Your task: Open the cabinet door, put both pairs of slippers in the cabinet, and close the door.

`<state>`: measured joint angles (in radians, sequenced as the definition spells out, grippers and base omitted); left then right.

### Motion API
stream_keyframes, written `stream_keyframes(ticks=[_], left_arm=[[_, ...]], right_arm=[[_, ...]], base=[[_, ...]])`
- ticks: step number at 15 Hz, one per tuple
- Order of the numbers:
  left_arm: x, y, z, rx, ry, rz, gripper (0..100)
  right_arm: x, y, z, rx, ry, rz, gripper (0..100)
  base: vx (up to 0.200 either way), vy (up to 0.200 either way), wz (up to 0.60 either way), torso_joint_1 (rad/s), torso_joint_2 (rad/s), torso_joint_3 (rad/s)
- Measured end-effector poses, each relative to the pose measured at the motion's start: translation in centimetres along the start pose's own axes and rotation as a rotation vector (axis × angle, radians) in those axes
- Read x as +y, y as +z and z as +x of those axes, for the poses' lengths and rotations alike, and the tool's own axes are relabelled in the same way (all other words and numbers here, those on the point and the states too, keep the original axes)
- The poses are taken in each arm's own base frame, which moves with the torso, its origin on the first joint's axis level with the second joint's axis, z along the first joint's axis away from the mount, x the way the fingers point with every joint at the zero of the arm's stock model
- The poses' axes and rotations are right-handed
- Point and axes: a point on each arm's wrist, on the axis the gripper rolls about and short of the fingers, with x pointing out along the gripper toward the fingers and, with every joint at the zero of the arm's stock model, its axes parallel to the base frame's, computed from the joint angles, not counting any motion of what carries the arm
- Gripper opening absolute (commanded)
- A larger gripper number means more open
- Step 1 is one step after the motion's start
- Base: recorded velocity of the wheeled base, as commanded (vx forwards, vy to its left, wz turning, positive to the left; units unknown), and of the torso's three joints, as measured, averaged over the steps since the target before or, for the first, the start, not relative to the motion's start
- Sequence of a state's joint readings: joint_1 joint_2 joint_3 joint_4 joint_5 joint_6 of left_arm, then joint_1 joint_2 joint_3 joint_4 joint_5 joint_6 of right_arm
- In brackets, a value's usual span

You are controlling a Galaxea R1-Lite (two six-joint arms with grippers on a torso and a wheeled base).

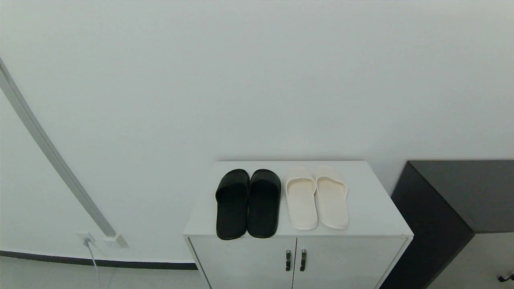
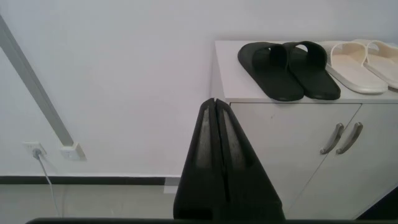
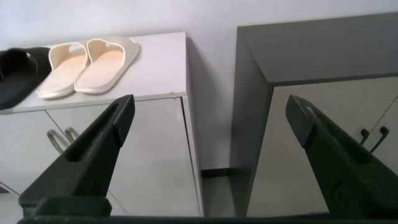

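A white cabinet (image 1: 373, 200) stands against the wall, both doors closed, with two metal handles (image 1: 295, 260) at the centre seam. On its top lie a black pair of slippers (image 1: 248, 202) on the left and a cream pair of slippers (image 1: 317, 197) on the right, side by side. In the left wrist view my left gripper (image 2: 215, 106) is shut, fingers pressed together, in front of the cabinet's left edge (image 2: 221, 74), below the black slippers (image 2: 289, 60). My right gripper (image 3: 211, 109) is open wide, off the cabinet's right side (image 3: 193, 143), apart from the cream slippers (image 3: 87, 57).
A dark grey cabinet (image 1: 453, 208) stands right of the white one with a narrow gap between them. On the left wall runs a slanted cable duct (image 1: 52, 152) down to a socket with a plugged cord (image 1: 86, 241). Floor lies left of the cabinet.
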<state>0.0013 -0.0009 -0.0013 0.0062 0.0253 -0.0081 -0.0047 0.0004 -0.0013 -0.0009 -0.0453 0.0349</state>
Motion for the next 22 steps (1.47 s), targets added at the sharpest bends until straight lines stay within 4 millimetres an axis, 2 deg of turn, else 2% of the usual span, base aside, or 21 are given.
stream_keyframes(ticks=[10, 11, 14, 16, 19, 22], left_arm=[[0.0, 0.0, 0.0, 0.001, -0.012, 0.002, 0], [0.0, 0.0, 0.0, 0.002, -0.013, 0.003, 0], [0.0, 0.0, 0.0, 0.004, -0.013, 0.002, 0], [0.0, 0.0, 0.0, 0.003, -0.013, 0.002, 0], [0.0, 0.0, 0.0, 0.004, -0.013, 0.001, 0], [0.0, 0.0, 0.0, 0.004, -0.013, 0.001, 0]], right_arm=[[0.1, 0.1, 0.2, 0.019, 0.009, -0.052, 100], [0.1, 0.6, 0.2, 0.007, 0.01, -0.039, 100], [0.2, 4.7, 0.4, -0.04, 0.03, 0.026, 100], [0.4, 6.2, 2.3, 0.052, 0.061, 0.037, 100], [1.3, 8.2, 6.9, 0.148, 0.143, 0.057, 100], [3.8, 9.8, 11.8, 0.211, 0.219, 0.068, 100]], base=[[0.0, 0.0, 0.0, 0.0, 0.0, 0.0], [0.0, 0.0, 0.0, 0.0, 0.0, 0.0], [0.0, 0.0, 0.0, 0.0, 0.0, 0.0], [0.0, 0.0, 0.0, 0.0, 0.0, 0.0], [0.0, 0.0, 0.0, 0.0, 0.0, 0.0], [0.0, 0.0, 0.0, 0.0, 0.0, 0.0]])
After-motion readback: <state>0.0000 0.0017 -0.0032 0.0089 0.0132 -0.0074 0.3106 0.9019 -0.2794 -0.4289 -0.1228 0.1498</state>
